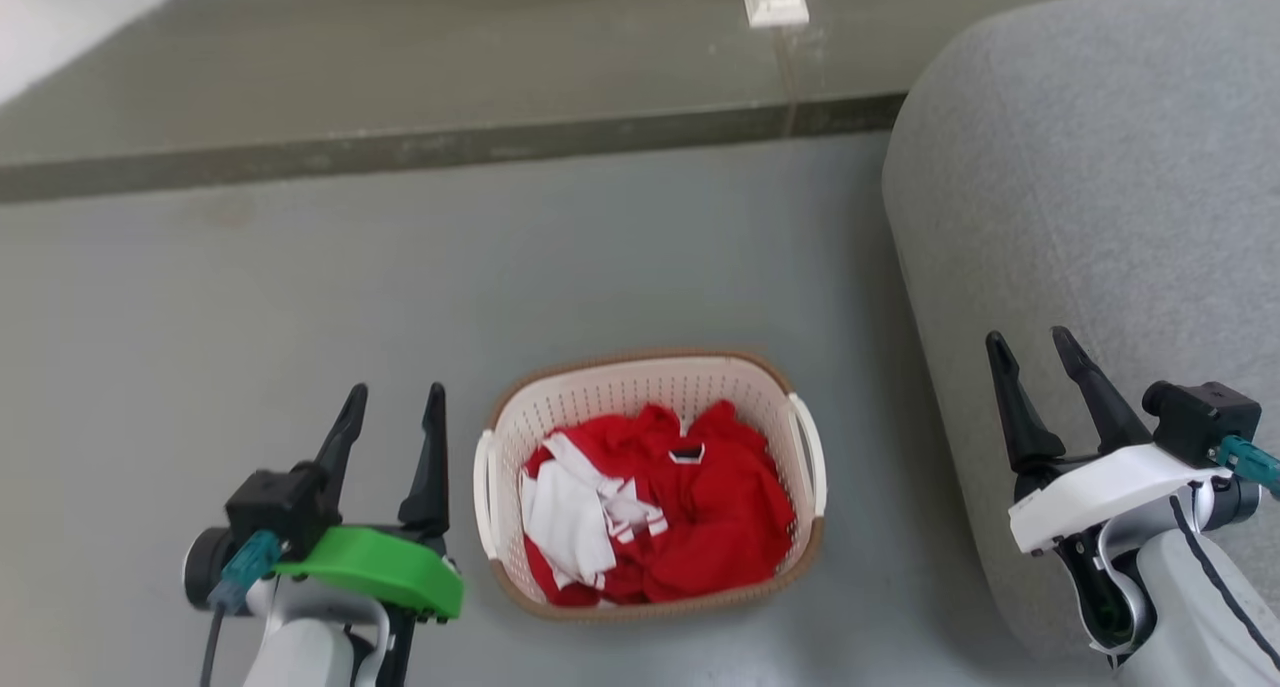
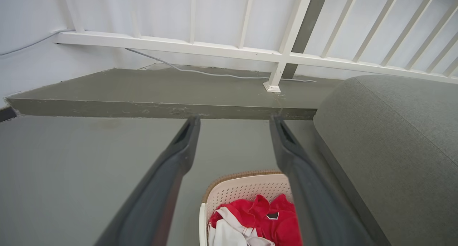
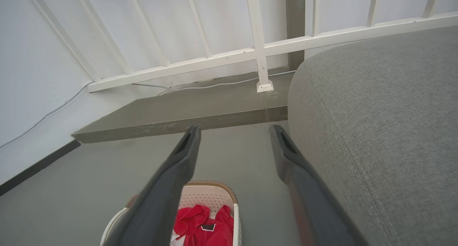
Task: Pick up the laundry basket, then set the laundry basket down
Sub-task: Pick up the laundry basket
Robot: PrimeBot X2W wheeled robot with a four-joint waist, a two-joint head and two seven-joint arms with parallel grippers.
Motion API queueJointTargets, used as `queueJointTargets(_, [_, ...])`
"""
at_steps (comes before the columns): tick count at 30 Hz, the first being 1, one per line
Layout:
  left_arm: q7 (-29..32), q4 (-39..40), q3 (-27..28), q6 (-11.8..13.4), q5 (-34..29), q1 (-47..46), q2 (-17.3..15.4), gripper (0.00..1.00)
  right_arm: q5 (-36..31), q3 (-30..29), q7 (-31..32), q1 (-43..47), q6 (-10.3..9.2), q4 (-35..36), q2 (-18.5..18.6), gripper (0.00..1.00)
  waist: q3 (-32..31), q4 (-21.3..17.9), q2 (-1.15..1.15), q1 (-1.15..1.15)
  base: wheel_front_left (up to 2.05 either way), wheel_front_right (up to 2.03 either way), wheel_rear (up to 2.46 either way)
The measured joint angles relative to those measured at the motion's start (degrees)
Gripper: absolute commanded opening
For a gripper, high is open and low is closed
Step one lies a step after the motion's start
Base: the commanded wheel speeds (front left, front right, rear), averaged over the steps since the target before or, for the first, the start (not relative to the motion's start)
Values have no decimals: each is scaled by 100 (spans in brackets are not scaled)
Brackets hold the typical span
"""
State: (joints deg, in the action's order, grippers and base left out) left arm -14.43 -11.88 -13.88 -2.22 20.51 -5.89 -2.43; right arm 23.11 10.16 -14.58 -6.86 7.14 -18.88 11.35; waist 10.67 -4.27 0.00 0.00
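Both spread wide, empty: left gripper point(image 1: 396, 391), right gripper point(image 1: 1027, 336) flank laundry basket point(image 1: 640, 359), no contact.

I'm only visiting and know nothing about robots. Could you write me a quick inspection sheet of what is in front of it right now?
Surface: grey floor, with a raised step beyond it.
Job's things: laundry basket standing on the floor between the grippers, holding red and white clothes; not held.
Clutter: nothing seen.
Grippers: left gripper open, beside the basket; right gripper open, in front of the sofa, well apart from the basket.
Cables: pale cable lying along the step.
Surroundings: grey sofa on the right; white railing behind the step.
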Motion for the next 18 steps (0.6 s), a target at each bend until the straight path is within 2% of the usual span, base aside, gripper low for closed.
queueJointTargets(18, [16, -1221, -398, 81, 153, -1204, 7, 100, 476, 446, 0, -1077, 0, -898, 99, 100, 1307, 51, 0, 0, 0, 0, 0])
